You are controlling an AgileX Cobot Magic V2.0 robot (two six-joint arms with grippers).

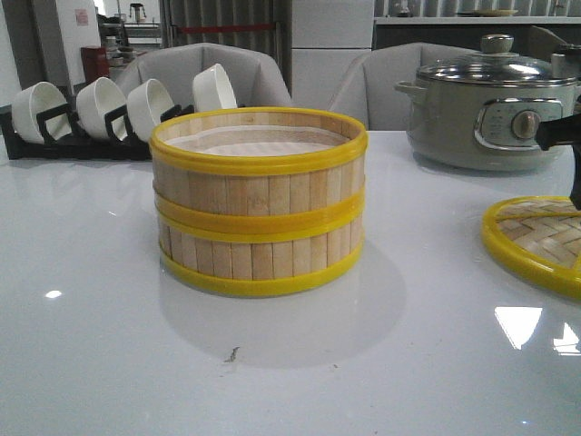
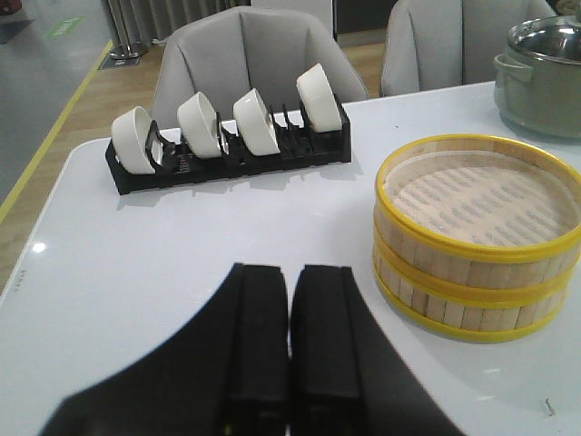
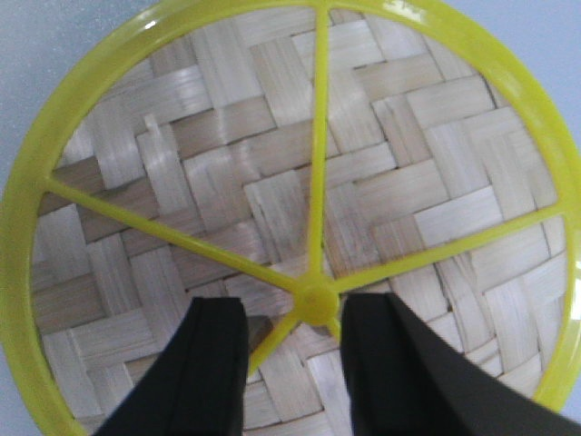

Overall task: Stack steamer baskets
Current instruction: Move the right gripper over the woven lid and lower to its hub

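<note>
Two steamer baskets (image 1: 259,200) stacked at the middle of the white tabletop (image 1: 100,345). Left gripper (image 2: 290,318) beside them, fingers pressed together, empty. Right gripper (image 3: 292,354) parted, poised over the woven lid (image 3: 272,182), its yellow hub between the fingers.

two stacked steamer baskets (image 1: 259,204), one woven lid (image 1: 537,238), four white bowls (image 1: 145,107), seemingly one pot (image 1: 495,109)

Bright even light, glare patches on table (image 1: 91,363), soft shadows
</note>
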